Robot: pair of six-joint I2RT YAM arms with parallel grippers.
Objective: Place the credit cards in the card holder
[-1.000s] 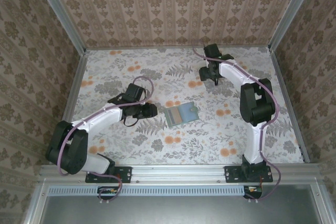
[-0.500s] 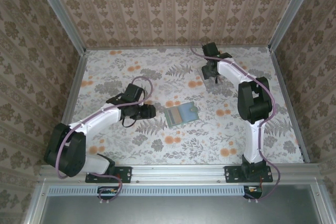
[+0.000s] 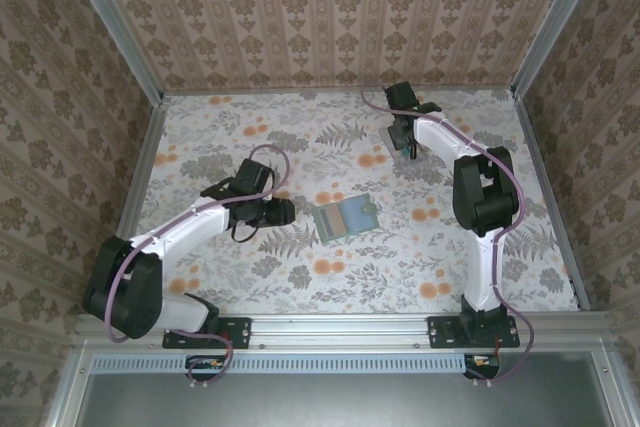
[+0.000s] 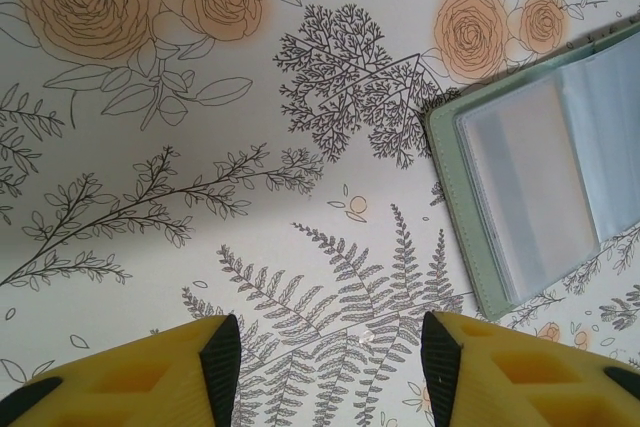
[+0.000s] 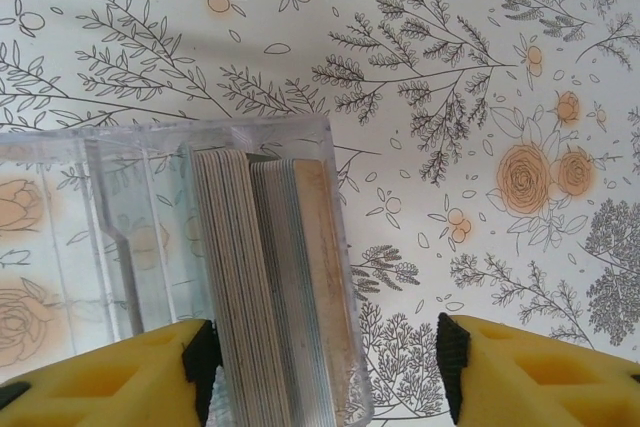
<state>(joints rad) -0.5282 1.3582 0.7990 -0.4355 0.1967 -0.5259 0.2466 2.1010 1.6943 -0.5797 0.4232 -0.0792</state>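
Near side of the table (image 3: 300, 287): my left fingers (image 3: 283, 211) hang low over the floral top, spread moderately wide, nothing between them. Just to their right the green card holder (image 3: 345, 217) lies open and flat, pockets up, not touched.

Far side: my right fingers (image 3: 403, 144) stand apart astride a clear plastic stand (image 5: 120, 217). The credit cards (image 5: 270, 277) sit packed upright in its end slot. One finger is close against the stack; the other is clear of the stand.

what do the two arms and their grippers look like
The left arm and right arm have white links, black joints and a purplish cable looped alongside. The left gripper and right gripper have yellow fingers with black tips.
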